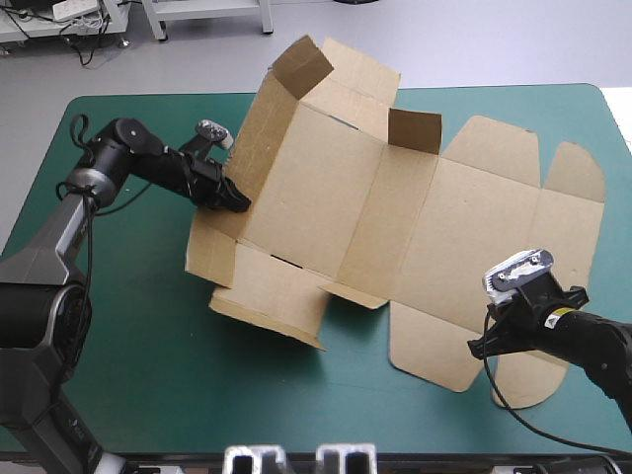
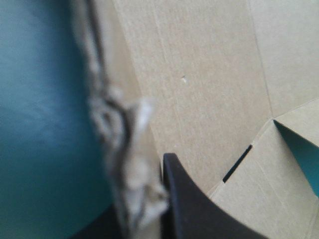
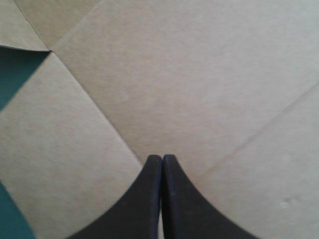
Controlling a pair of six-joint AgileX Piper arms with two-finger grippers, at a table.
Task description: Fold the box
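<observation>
We found the box lying as a cut brown sheet across the middle of the teal-green tabletop, with most of its panels flat. The box's left wall stood raised and tilted, and two small flaps stood upright along its far side. The left hand was at the near end of that raised wall, its black fingers all but closed, pinching the board between them. From the left wrist, the hand showed the board's blurred edge running up between the fingers, one on the box's inner side, the other mostly hidden behind the wall. The right hand hung over the box's near right panel. Its fingers were pressed together in a point, empty, with brown board ahead. We could not tell whether their tips touched the box.
</observation>
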